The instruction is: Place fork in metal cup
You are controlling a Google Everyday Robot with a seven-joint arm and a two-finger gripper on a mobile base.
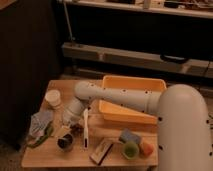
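Fork (62,132) shows as a short tan shape right at the tip of the claw (67,125), which is clenched and appears to be pinching it. The arm comes in from the right, bends over the worktop (45,157) and points the claw downward and slightly left. Directly below the claw and the fork, very close and perhaps touching, stands the metal cup (65,143), dark and low. That vertical line-up is what the coming move turns on: the cup's mouth lies straight under the fork, so a short drop or a release should do it. The fork's long axis seems slanted rather than plumb, though that is hard to tell; if it lies too flat it could catch on the rim. Just right of the claw lies a long white utensil (86,127), running toward and away from the camera, apart from the cup.
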